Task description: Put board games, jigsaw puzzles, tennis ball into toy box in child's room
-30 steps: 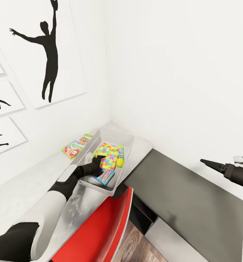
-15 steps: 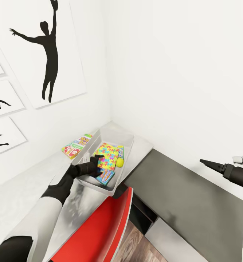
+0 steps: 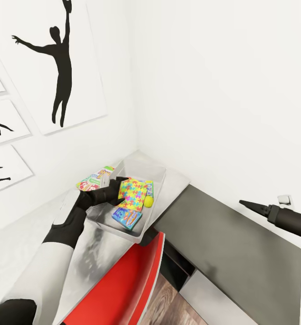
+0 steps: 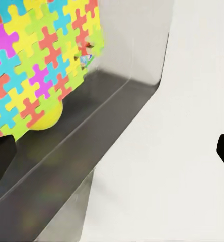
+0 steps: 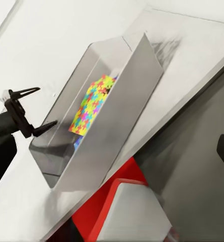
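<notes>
The light grey toy box (image 3: 155,174) stands on the table (image 3: 175,183) in the corner. Inside lie a colourful jigsaw puzzle (image 3: 133,194), the yellow-green tennis ball (image 3: 148,202) beside it and a blue board game (image 3: 127,217). Another board game (image 3: 90,181), green and red, lies on the table beyond the box's far long wall. My left gripper (image 3: 113,184) hangs open and empty at that wall; its spread fingers (image 5: 27,91) show beside the box (image 5: 117,116). In the left wrist view the puzzle (image 4: 36,65) lies over the ball (image 4: 47,120). My right gripper (image 3: 246,204) hovers open, far right.
A red chair back (image 3: 123,280) stands close in front of the table. A dark grey panel (image 3: 231,243) stretches under my right arm. White walls with black player silhouettes (image 3: 62,67) close in the corner behind the box. Wood floor (image 3: 168,298) shows below.
My left gripper has moved from above the blue board game inside the box to the box's far wall, uncovering that game. My right arm has drifted slightly left and down.
</notes>
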